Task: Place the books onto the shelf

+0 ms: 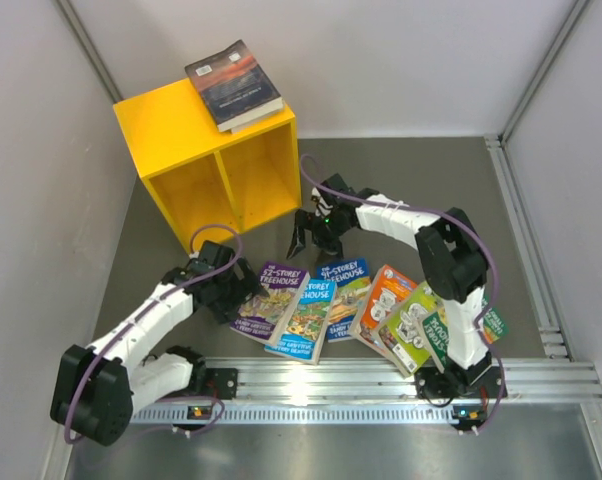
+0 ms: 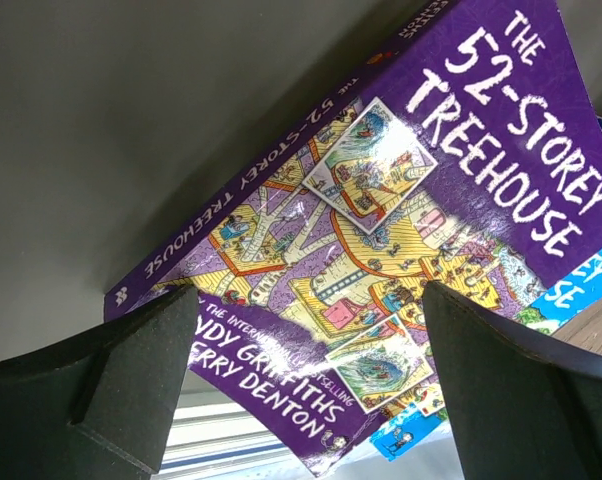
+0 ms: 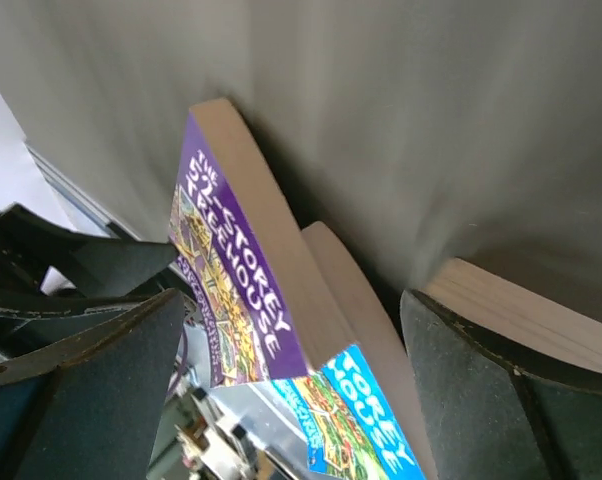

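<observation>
Heads up: in your left wrist view the purple book (image 2: 381, 230) gets clipped by the top edge. The left end effector (image 2: 306, 300) blocks its lower part, though the author names stay mostly readable. The blue book (image 2: 581, 285) only peeks out beside one finger.

In the right wrist view, the book (image 3: 531, 320) behind the right end effector (image 3: 291, 300) shows page edges only. Overhead, the right arm (image 1: 451, 270) hides most of the green book (image 1: 493, 322).

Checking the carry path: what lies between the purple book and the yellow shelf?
In the top view, the left end effector and bare table separate the purple book from the shelf.
</observation>
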Tool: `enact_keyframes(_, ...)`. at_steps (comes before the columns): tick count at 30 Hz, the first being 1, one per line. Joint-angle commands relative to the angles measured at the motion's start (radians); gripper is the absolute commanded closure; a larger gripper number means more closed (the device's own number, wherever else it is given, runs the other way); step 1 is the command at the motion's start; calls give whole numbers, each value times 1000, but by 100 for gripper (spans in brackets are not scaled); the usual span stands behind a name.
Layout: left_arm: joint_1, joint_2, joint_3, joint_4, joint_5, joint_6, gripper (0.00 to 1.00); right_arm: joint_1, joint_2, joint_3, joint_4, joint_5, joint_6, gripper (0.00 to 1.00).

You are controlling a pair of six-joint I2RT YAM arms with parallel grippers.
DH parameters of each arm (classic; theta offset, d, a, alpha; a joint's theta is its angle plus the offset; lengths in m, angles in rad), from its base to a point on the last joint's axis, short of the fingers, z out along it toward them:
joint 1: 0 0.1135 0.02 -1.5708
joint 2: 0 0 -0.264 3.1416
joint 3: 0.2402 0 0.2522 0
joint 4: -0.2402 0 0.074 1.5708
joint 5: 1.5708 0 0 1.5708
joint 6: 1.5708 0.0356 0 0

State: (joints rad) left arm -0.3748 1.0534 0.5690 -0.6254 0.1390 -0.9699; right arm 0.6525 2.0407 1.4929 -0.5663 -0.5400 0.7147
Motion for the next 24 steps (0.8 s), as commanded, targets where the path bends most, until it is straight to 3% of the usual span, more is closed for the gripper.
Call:
enact_keyframes(1,-1,9,-30,64,10,5,1,74,44,41,23,-24,-27,12)
enact_keyframes(12,-1,85,-5,156,54,36,1,108,30,17,75,-60,12,22)
enact_keyframes(15,-1,103,12,165,63,49,1,101,16,32,74,-41,3,35)
enact_keyframes(16,-1,105,22,165,65,56,1,90,12,44,74,-31,2,48)
enact_keyframes(18,0,112,31,165,68,59,1,79,3,59,74,-25,3,64)
enact_keyframes(19,-1,115,41,164,70,62,1,67,0,75,74,-26,5,80)
enact_keyframes(21,-1,119,60,158,71,62,2,58,-7,92,72,-31,9,95)
enact_keyframes(22,-1,108,83,161,86,60,2,52,-11,102,72,-38,11,100)
enact_keyframes(24,-1,67,126,174,100,65,1,49,-33,107,74,-40,11,100)
